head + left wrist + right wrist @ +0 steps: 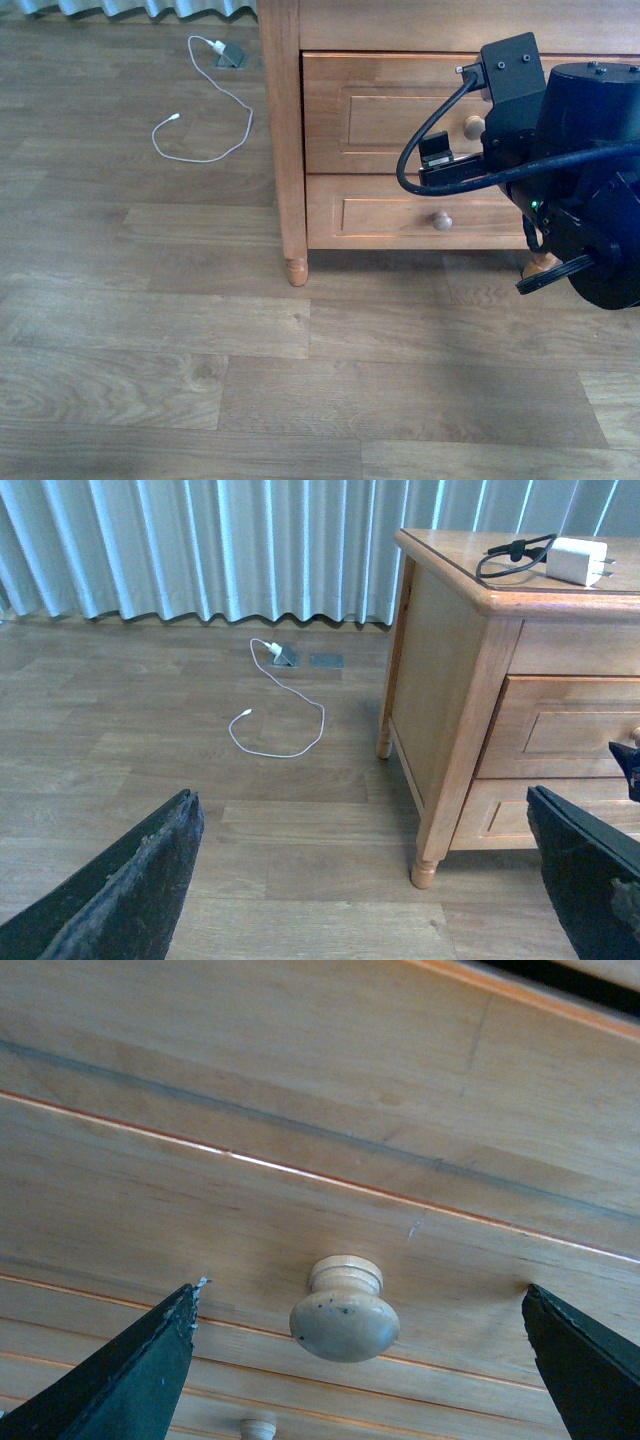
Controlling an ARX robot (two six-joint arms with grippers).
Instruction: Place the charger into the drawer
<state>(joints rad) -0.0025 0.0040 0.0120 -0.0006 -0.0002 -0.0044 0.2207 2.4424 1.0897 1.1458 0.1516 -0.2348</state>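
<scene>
Logged right gripper (pixel 360 1288) released, jaws spread wide, grasping nothing. Found the round pale knob (pixel 345 1315) of the drawer (pixel 300 1190) centred between the jaws, close ahead, touching neither. Checked against the front view: right arm (pixel 585 190) raised level with the upper, taller drawer, its front flush in the cabinet (pixel 282 140), shut. Noted a shorter drawer (pixel 400 215) just below, also shut, with a lower knob (pixel 441 220) of the same kind. Logged left gripper (pixel 360 798) likewise released and empty, hanging over bare wood floor (pixel 150 760) off the cabinet's side. Spotted the charger (pixel 577 560) on the cabinet top near the front edge, white block lying flat, bundled black cord (pixel 512 554) attached beside it. Recorded a thin white cable (pixel 285 715) looped on the floor towards the curtain (pixel 200 550), well apart from both grippers
</scene>
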